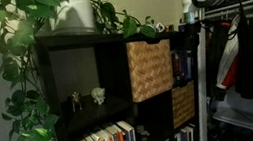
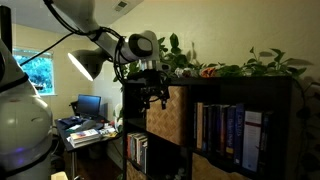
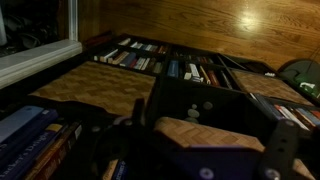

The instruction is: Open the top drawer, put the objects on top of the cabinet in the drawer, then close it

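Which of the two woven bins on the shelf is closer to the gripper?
The large tan wicker bin, upper row; the gripper hangs at its height. The smaller, darker bin sits a row lower.

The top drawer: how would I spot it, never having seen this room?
Find the tall black cabinet with the leafy plant on top. In its upper row, beside the open cube holding two figurines, sits the top drawer. It is a big tan wicker bin, larger and paler than the darker woven bin lower down.
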### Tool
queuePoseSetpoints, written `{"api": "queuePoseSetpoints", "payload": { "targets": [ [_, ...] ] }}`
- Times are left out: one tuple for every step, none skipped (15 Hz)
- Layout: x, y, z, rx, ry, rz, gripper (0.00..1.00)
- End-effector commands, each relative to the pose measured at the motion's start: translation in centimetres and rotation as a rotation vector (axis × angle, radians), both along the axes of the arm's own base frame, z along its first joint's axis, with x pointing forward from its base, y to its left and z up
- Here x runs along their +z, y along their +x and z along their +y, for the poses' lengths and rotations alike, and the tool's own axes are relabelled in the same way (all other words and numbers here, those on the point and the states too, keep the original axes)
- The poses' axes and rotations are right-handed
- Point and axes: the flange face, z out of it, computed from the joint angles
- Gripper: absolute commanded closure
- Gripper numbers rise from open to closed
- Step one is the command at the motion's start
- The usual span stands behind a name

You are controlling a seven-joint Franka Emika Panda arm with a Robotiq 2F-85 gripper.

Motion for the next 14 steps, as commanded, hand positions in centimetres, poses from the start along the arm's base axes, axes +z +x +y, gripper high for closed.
{"api": "queuePoseSetpoints", "payload": {
  "targets": [
    [0.2,0.8,0.7,0.047,0.006,-0.033,0.0],
    [0.5,1.2,1.1,0.081,0.003,-0.051,0.0],
    [0.9,1.5,1.8,0.133,0.002,-0.074,0.0],
    [1.4,1.8,2.5,0.183,0.004,-0.095,0.0],
    [1.9,2.0,3.3,0.231,0.001,-0.115,0.0],
    [2.6,2.1,4.2,0.281,-0.002,-0.128,0.0],
    [3.1,2.1,4.9,0.321,-0.007,-0.141,0.0],
    [3.7,2.0,5.7,0.37,-0.007,-0.149,0.0],
    [4.2,2.0,6.3,0.406,-0.016,-0.158,0.0],
    [4.7,2.0,7.0,0.447,-0.03,-0.173,0.0],
    [5.1,2.2,7.5,0.483,-0.047,-0.188,0.0],
    [5.4,2.3,8.1,0.525,-0.062,-0.205,0.0],
    [5.8,2.4,8.7,0.565,-0.083,-0.232,0.0],
    [6.0,2.6,9.2,0.603,-0.098,-0.259,0.0]
  ]
}}
